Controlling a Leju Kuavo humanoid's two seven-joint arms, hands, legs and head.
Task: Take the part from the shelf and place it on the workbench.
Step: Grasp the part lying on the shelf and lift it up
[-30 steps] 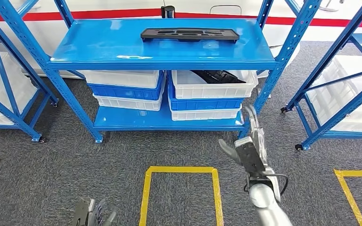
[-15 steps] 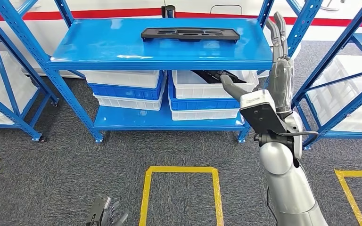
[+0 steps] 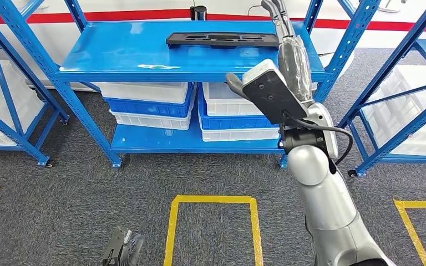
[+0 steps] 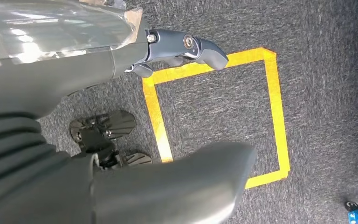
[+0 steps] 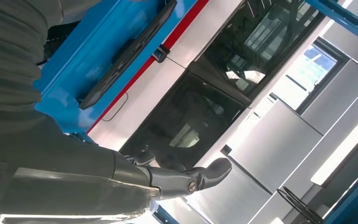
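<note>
The part is a flat black plate with cut-outs, lying on the top deck of the blue shelf. My right hand is raised in front of the shelf, fingers pointing up beside the part's right end, open and holding nothing. The right wrist view looks along the part on the blue deck, with my right hand apart from it. My left hand hangs low over the carpet, and in its wrist view the left hand holds nothing, thumb and fingers apart.
White and blue bins are stacked on the shelf's lower deck. More blue racks stand at the left and right. A yellow tape square marks the grey carpet in front of the shelf.
My right arm has risen from around the lower deck to the top deck and swung left toward the part's right end. The left hand has barely shifted.
</note>
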